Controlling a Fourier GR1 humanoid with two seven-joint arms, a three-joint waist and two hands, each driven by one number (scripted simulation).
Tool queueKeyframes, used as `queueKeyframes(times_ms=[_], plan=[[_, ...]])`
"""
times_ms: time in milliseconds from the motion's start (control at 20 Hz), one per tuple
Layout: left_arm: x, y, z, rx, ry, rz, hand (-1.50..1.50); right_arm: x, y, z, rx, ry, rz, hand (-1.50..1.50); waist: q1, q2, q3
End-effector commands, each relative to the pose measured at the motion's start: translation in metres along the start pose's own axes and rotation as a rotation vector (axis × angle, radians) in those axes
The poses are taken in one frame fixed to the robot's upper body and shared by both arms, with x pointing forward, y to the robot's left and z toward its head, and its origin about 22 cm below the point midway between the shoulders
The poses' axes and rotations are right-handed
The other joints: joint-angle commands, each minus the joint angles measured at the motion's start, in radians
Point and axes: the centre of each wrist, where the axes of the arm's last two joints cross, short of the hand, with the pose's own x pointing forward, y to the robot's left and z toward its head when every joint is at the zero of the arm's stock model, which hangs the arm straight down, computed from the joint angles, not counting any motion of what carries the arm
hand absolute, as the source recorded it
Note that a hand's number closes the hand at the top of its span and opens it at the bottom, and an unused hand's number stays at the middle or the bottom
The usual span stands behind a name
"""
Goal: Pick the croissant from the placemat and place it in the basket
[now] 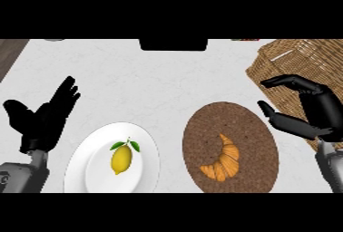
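Observation:
A golden-brown croissant lies on a round dark-brown woven placemat at the lower middle right of the counter. A wicker basket stands at the upper right, behind the placemat. My right hand hovers at the placemat's right edge, in front of the basket, open with fingers relaxed and slightly bent, holding nothing and apart from the croissant. My left hand rests open at the far left, fingers up.
A white plate with a yellow lemon on it sits left of the placemat. A dark object stands at the counter's back edge. The counter's dark edge runs along the upper left corner.

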Motion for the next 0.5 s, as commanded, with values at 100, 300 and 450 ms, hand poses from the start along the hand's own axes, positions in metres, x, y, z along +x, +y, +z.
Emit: queueKeyframes(times_ms=[100, 300, 450], plan=[[-0.002, 0.019, -0.014, 0.023, 0.034, -0.032, 0.0, 0.024, 0.132, 0.005, -0.004, -0.219, 0.108, -1.5, -0.004, 0.0, -0.001], [-0.008, 0.029, -0.016, 0.039, 0.047, -0.041, 0.0, 0.059, 0.182, -0.01, -0.081, -0.127, 0.171, -1.5, -0.012, -0.004, -0.002], [-0.008, 0.029, -0.015, 0.047, 0.042, -0.045, 0.0, 0.093, 0.176, -0.025, -0.058, 0.04, 0.23, -1.5, -0.02, -0.009, -0.002]])
